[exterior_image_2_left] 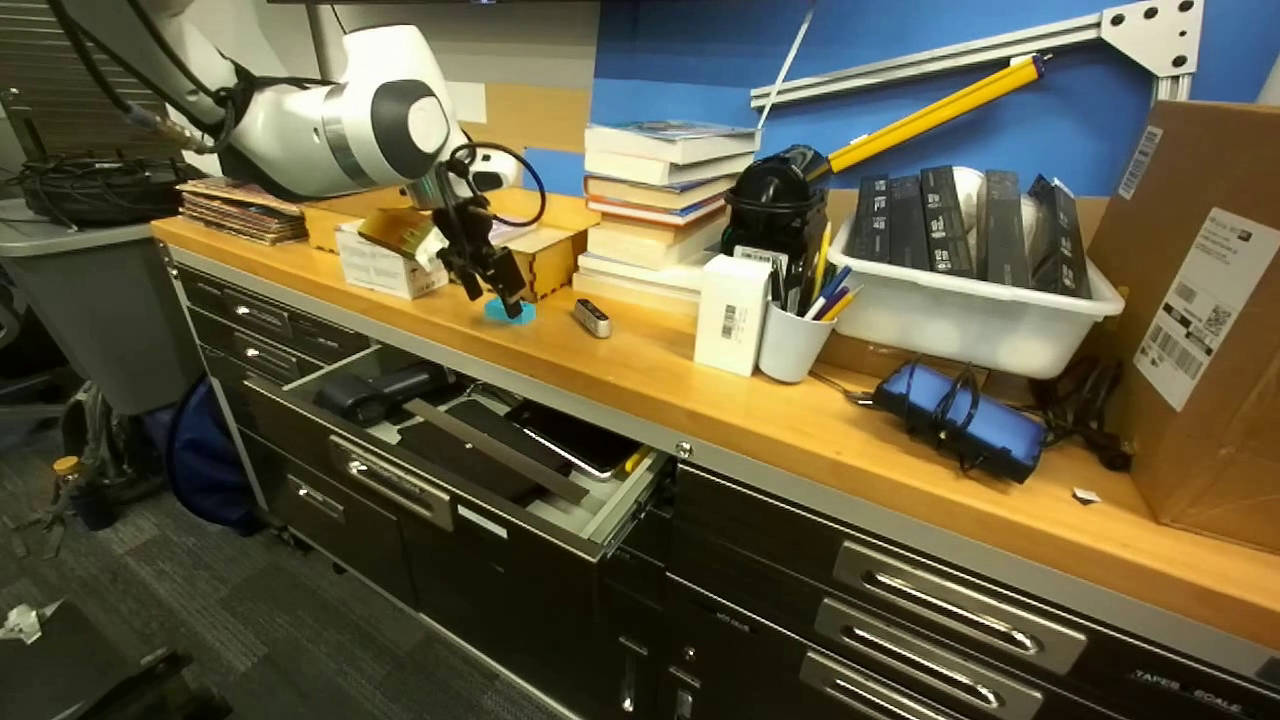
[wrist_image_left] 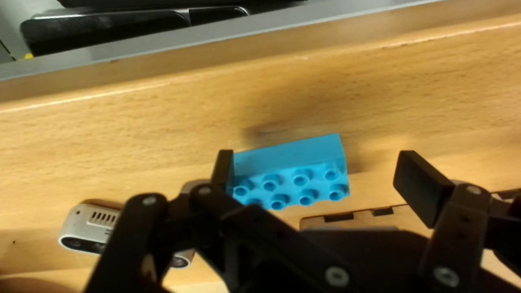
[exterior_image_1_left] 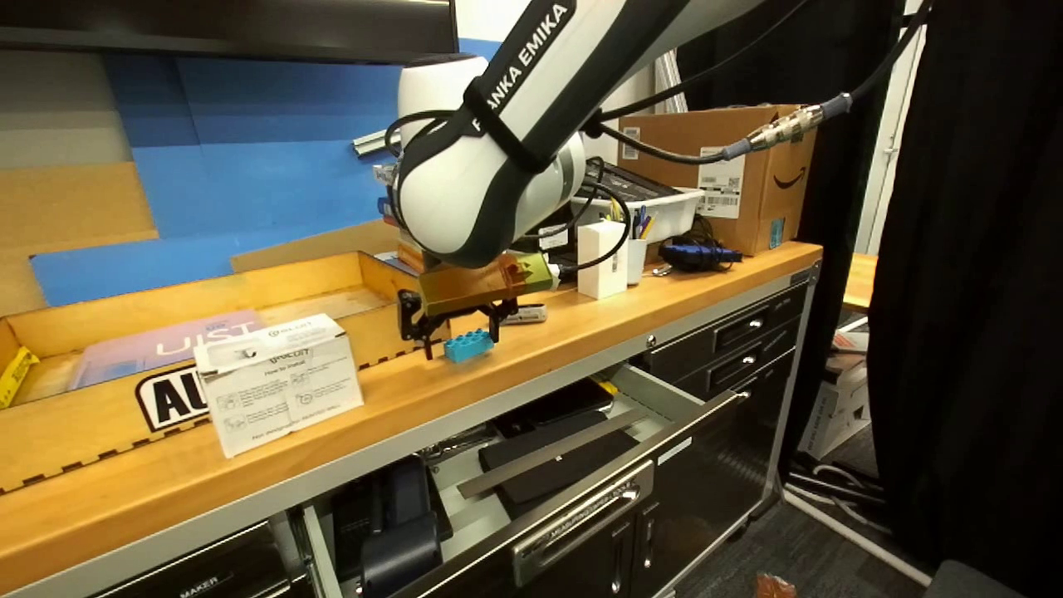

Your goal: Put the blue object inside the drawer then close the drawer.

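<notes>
Blue object [wrist_image_left: 291, 173], a studded brick, lies on the wooden surface [exterior_image_1_left: 581, 328]. The claw [wrist_image_left: 322, 177] is spread wide, gripping nothing; in the wrist view the blue object shows between its fingers [wrist_image_left: 421, 187], one right at its end, contact unclear, the other well apart. Near the blue object lies a small silver camera [exterior_image_2_left: 592, 317]. Lower than the blue object, in both exterior views, the drawer [exterior_image_2_left: 545, 548] juts out, a long flat strip [exterior_image_2_left: 496, 451] inside.

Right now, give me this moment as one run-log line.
gripper: open, near blue block | block: on worktop, ungrasped | drawer: open | placement: pending
</notes>
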Motion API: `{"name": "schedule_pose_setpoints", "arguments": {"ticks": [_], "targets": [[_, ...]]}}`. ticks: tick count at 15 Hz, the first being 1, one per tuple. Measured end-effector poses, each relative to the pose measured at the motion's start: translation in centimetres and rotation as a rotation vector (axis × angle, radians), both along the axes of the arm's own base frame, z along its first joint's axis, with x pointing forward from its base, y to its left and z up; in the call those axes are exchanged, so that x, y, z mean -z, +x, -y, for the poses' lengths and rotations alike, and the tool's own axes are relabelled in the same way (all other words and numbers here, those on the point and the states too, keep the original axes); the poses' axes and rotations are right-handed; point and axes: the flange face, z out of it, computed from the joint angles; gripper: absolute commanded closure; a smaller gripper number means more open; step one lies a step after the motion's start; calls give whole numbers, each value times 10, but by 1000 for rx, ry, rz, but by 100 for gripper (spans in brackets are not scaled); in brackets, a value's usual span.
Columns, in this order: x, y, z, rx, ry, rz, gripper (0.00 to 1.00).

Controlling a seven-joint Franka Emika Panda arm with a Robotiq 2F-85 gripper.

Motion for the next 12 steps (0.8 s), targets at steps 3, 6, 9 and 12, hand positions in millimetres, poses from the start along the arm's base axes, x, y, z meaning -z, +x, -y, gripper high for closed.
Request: {"name": "schedule_pose_setpoints", "arguments": {"ticks": [3,6,9,12], "targets": [[-3,3,2,5,-5,9,0],[-8,7,6,11,-6,20,0],[-10,10,10,17,-9,27,0],[-6,13,13,19,-17,25,0]]}}
